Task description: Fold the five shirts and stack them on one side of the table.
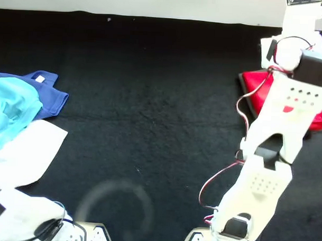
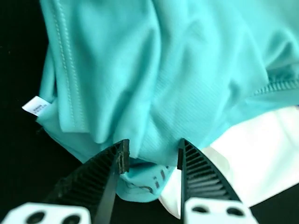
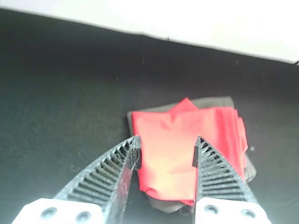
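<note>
A crumpled teal shirt [image 1: 10, 107] lies at the table's left edge, on top of a dark blue shirt [image 1: 48, 93] and a white shirt [image 1: 30, 147]. In the left wrist view my left gripper [image 2: 153, 155] is open just above the teal shirt [image 2: 159, 70], with the white shirt [image 2: 261, 154] showing beneath it. At the far right a folded red shirt [image 3: 187, 144] rests on a folded dark grey shirt [image 3: 217, 101]. My right gripper [image 3: 167, 150] hangs open over this stack. In the high view the right arm [image 1: 288, 104] covers most of the red shirt [image 1: 257, 87].
Black cloth [image 1: 151, 109] covers the table, with a wide bare stretch between the left pile and the right stack. The left arm's base [image 1: 20, 216] sits at the front left corner. A pale wall [image 1: 154, 4] runs along the far edge.
</note>
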Controlling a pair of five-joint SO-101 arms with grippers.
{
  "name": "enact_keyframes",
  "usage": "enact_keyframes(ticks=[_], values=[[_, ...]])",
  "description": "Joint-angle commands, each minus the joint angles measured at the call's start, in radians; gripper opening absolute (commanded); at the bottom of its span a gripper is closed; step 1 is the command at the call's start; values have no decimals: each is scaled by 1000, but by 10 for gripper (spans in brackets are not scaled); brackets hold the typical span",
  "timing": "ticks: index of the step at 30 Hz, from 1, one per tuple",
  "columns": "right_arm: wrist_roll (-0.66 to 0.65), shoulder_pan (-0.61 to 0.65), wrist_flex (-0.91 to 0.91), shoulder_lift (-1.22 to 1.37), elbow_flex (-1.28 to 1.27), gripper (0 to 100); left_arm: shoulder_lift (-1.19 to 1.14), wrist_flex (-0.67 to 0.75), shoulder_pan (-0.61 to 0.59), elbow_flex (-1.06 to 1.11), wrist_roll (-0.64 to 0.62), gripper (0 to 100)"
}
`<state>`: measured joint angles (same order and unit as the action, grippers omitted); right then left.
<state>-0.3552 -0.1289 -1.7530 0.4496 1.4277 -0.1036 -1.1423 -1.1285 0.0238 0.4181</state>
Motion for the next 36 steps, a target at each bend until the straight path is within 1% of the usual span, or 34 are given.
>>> enact_keyframes(ticks=[1,4,9,10,12,13,14,16,20,23,26,31,33,36], values=[[-12,18,-13,-177,-93,181,-82,-6,-8,-88,6,184],[-11,19,-13,-352,-300,181,-145,-6,12,-93,6,184],[-6,35,-12,-677,-719,181,-197,-8,68,-94,6,175],[-6,35,-12,-736,-808,181,-194,-9,81,-91,5,149],[-6,31,-10,-848,-993,181,-180,-37,110,-97,0,30],[-6,30,-8,-901,-1089,181,-166,-55,128,-99,0,0],[-6,28,-7,-951,-1178,181,-150,-77,151,-104,-3,26],[-6,28,-4,-1036,-1340,181,-107,-117,197,-114,-26,4],[-5,28,77,-1201,-1618,181,7,-189,325,-157,-78,9],[-5,28,148,-1322,-1804,181,117,-245,450,-202,-121,9],[-5,28,208,-1428,-1962,181,229,-301,602,-245,-143,9],[-5,19,288,-1554,-2187,181,375,-330,923,-254,-175,9],[-5,-21,323,-1586,-2253,181,406,-328,1063,-252,-201,9],[-11,-113,372,-1609,-2322,181,406,-319,1256,-260,-242,9]])
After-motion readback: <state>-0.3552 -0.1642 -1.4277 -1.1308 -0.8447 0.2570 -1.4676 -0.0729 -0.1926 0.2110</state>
